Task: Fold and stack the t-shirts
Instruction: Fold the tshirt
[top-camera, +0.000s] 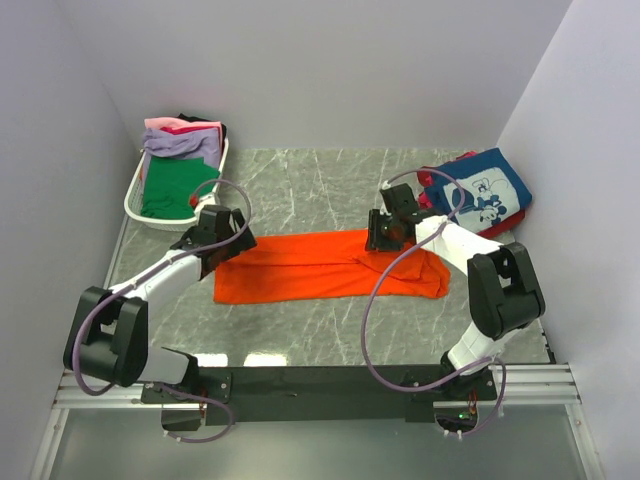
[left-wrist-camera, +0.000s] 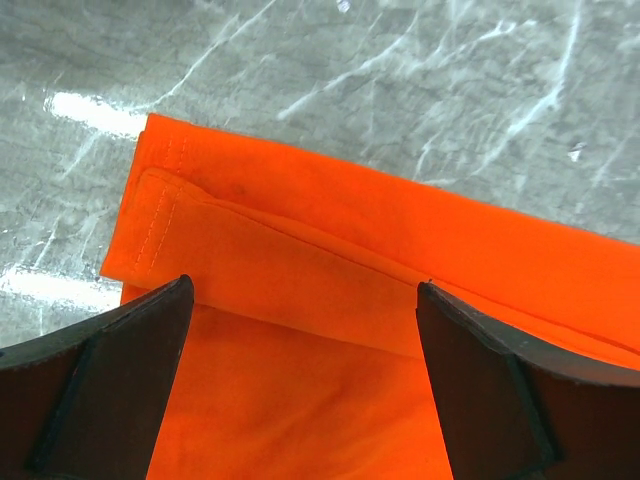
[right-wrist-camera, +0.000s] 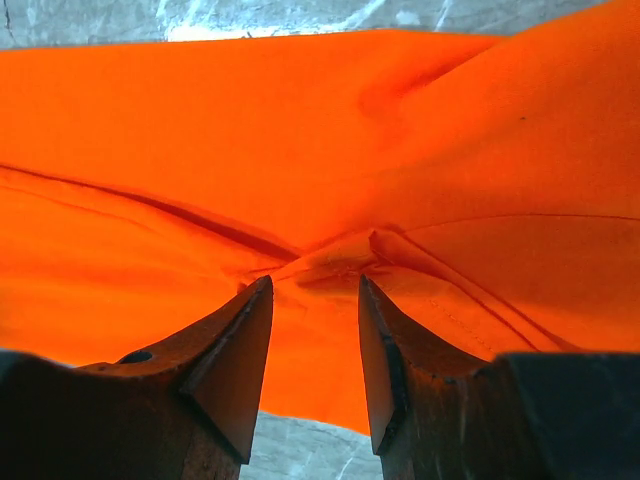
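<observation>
The orange t-shirt (top-camera: 330, 268) lies in the middle of the table (top-camera: 300, 190) as a long band running left to right, already doubled lengthwise. By my reading, the step in hand is the crosswise fold.

The left pincer (left-wrist-camera: 305, 300) hangs spread wide over the band's left end, where the stitched hem and a folded-over flap show between its fingers. The right pincer (right-wrist-camera: 315, 290) is half spread, its tips set down either side of a small ridge of cloth near the band's right part. It is not closed on that ridge.

To do this well, the left pincer should come straight down and catch every layer at the end, flap included (a top-layer pinch would peel the fold open). The right should close on the gathered ridge, or press there as the crease line, before anything is lifted. Both should then move level so the edges meet squarely.

A white basket (top-camera: 135, 195) stands at the far left corner, just behind the left arm. It holds a green tee (top-camera: 170, 190) with lavender (top-camera: 180, 143) and pink (top-camera: 170, 125) ones above it.

A navy tee with white cartoon print (top-camera: 490, 190) lies folded at the far right, close behind the right arm, and looks like the stack to build on. The right arm's cable loops across the shirt's right end in the overhead view and could drag the cloth. A wide swing to the right risks nudging that navy tee.
</observation>
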